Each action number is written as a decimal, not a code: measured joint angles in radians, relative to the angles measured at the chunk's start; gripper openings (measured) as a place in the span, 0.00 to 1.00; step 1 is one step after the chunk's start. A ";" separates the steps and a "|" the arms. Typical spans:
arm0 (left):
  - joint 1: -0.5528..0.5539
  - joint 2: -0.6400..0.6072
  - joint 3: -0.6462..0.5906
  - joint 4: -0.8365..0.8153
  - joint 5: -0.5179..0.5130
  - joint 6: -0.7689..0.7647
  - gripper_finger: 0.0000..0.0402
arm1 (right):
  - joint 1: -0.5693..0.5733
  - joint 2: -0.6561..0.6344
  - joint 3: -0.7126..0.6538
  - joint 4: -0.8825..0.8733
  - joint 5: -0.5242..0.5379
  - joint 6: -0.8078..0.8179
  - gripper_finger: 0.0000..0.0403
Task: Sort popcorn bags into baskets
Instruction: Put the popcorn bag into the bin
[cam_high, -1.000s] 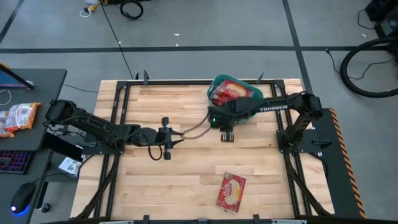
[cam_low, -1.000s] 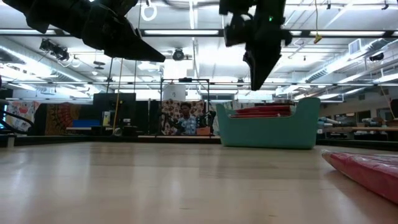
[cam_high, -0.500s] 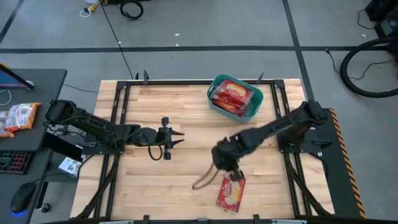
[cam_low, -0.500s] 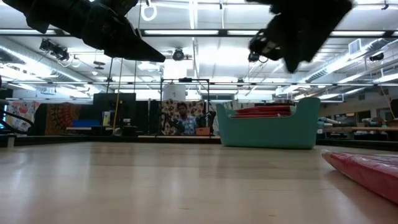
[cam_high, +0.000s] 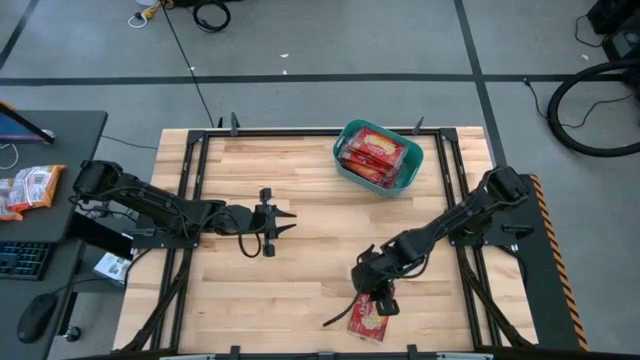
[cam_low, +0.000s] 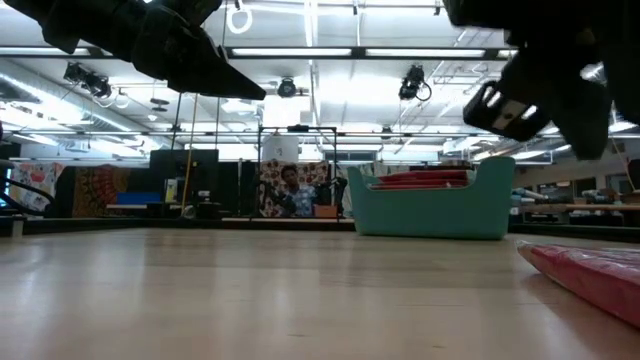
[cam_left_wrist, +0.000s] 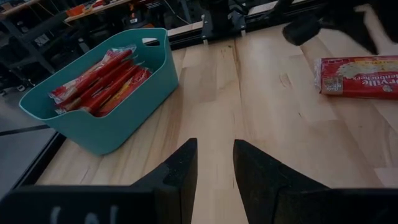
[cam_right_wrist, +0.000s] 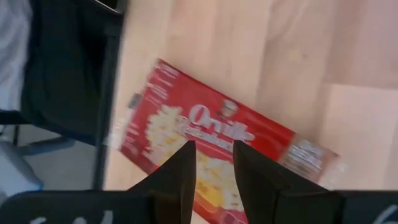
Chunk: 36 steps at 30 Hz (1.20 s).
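Here our right gripper (cam_high: 377, 299) hovers, fingers slightly parted, over the last popcorn bag (cam_high: 366, 318) at lower centre; descending off-centre could shove it off the counter (cam_high: 300, 290) edge. Left gripper (cam_high: 283, 222) idles, fingers narrowly apart.

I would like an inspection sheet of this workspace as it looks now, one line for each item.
Surface: light wooden table, inside a black frame.
Job's things: teal plastic tub holding flat red popcorn bags; one red bag lies flat near the front edge.
Clutter: nothing seen on the table.
Grippers: right gripper directly above the lone bag, fingers slightly apart; left gripper waits mid-table, slightly apart, empty.
Cables: black cables on the floor.
Surroundings: side desk with orange-and-white snack packets; person far behind.
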 joint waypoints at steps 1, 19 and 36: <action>0.000 0.000 0.000 0.000 0.000 0.000 0.27 | 0.000 0.000 -0.009 -0.001 0.008 0.000 0.28; 0.000 0.000 0.000 0.000 0.000 0.000 0.27 | 0.009 0.011 -0.141 0.167 0.058 0.028 0.28; 0.000 0.000 0.000 -0.012 0.000 -0.002 0.27 | -0.028 0.075 -0.135 0.082 0.219 -0.036 0.27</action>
